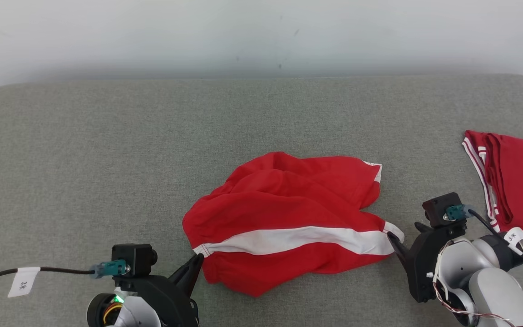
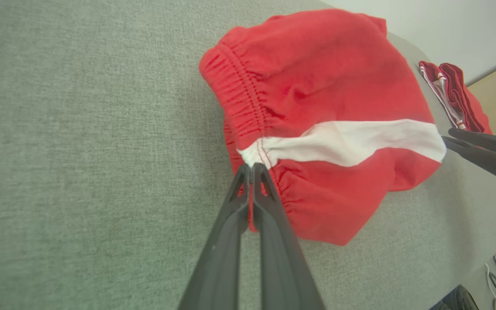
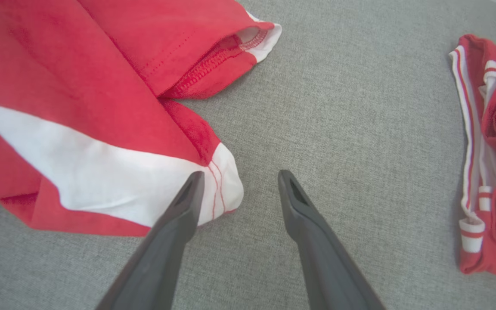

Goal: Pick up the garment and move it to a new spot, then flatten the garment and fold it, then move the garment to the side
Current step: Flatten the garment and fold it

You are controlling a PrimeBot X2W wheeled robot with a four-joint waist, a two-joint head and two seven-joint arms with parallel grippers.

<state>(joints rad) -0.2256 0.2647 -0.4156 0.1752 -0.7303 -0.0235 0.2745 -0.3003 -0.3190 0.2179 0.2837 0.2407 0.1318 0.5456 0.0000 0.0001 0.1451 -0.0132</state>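
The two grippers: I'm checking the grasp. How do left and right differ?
The left gripper is shut on the waistband of the garment; the right gripper is open, holding nothing. The left is at the white stripe's waistband end, the right at its hem end. Both point at the garment.

The left gripper [image 2: 250, 168] and the right gripper [image 3: 240, 174] are each made up of two long, tapering, matt dark-grey plastic fingers [image 3: 166, 249], and a slot-shaped hollow is moulded near every tip. A small black box-shaped camera [image 1: 133, 259] is mounted on each wrist and fitted with a teal plug [image 1: 109, 269]. A thin black cable [image 1: 61, 270] is led from the plug and tagged with a white paper label [image 1: 24, 281] marked "3" and a small sign. The rounded pale grey forearm [image 1: 497, 290] is crossed by thin red and white wires [image 1: 441, 284]. A small green light [image 1: 117, 299] is seen at the left wrist.
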